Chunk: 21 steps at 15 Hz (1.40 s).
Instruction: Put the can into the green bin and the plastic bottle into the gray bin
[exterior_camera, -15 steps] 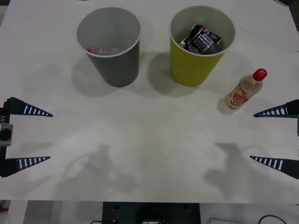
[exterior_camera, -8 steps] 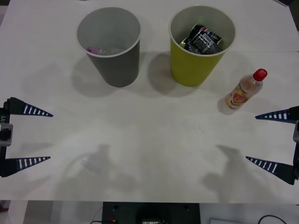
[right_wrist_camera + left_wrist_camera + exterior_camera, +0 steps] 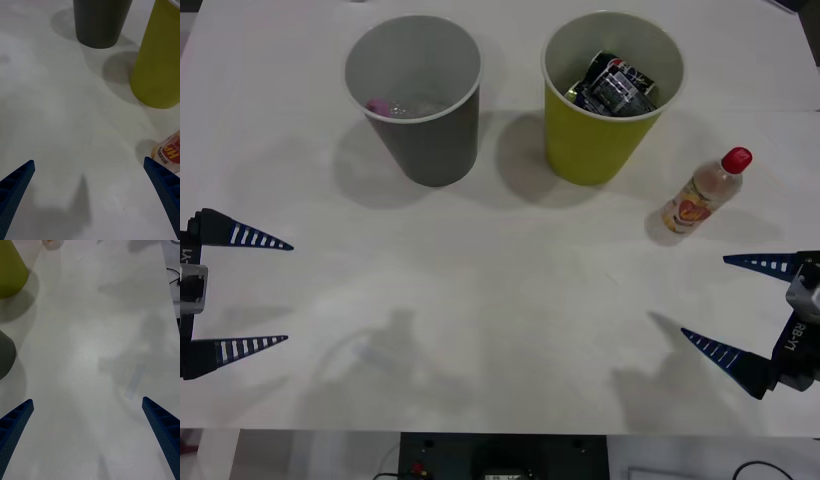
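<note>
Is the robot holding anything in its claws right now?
No, nothing. The right claw is open above the table, near the plastic bottle but not touching it. The left claw is open too, with nothing between its fingers.

The left gripper [image 3: 258, 293] has two slim, pointed fingers, dark navy blue, each tapering like a long triangle with a row of white ribs along its inner face. They spring from a black frame with a small gray block and white lettering on it. The right gripper [image 3: 730, 305] is built the same way: two blue ribbed fingers [image 3: 720, 352] on a black body, a light gray block between them, and white letters printed on the black part. Seen from the wrist cameras, the fingers [image 3: 165, 183] are bright blue with a fine dotted texture and stepped ridges [image 3: 163, 425].
</note>
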Each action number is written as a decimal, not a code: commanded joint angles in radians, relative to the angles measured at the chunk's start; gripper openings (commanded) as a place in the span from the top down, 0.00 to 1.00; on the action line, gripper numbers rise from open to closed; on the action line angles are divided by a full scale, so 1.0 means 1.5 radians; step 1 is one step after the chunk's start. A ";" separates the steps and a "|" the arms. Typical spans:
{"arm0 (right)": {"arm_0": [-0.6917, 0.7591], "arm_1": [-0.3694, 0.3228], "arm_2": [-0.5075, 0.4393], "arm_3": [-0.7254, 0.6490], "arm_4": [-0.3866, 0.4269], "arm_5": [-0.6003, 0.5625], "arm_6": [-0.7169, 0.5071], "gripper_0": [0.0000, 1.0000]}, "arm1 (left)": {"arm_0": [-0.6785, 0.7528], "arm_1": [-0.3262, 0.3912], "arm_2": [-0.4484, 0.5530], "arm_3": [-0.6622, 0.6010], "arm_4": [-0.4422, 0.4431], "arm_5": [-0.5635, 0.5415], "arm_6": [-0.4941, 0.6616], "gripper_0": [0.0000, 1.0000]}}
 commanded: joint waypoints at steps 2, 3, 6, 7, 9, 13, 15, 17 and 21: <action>0.000 -0.028 0.069 -0.010 -0.077 0.124 -0.008 0.00 | 0.000 0.000 0.000 0.000 0.000 0.000 0.000 0.00; -0.001 -0.033 0.083 -0.015 -0.093 0.152 -0.009 0.00 | 0.000 0.000 0.000 0.000 0.000 0.000 0.000 0.00; -0.018 -0.044 0.136 -0.028 -0.104 0.248 -0.061 0.00 | 0.000 0.000 0.000 0.000 0.000 0.000 0.000 0.00; -0.029 -0.044 0.158 -0.029 -0.101 0.279 -0.081 0.00 | 0.000 0.000 0.000 0.000 0.000 0.000 0.000 0.00; -0.057 -0.044 0.210 -0.031 -0.091 0.347 -0.121 0.00 | 0.000 0.000 0.000 0.000 0.000 0.000 0.000 0.00; -0.151 -0.049 0.348 -0.028 -0.073 0.498 -0.166 0.00 | 0.000 0.000 0.000 0.000 0.000 0.000 0.000 0.00; -0.203 -0.043 0.410 -0.013 -0.073 0.550 -0.169 0.00 | 0.000 0.000 0.000 0.000 0.000 0.000 0.000 0.00; -0.260 -0.033 0.472 0.011 -0.070 0.592 -0.173 0.00 | 0.000 0.000 0.000 0.000 0.000 0.000 0.000 0.00; -0.377 -0.004 0.597 0.068 -0.064 0.691 -0.194 0.00 | 0.000 0.000 0.000 0.000 0.000 0.000 0.000 0.00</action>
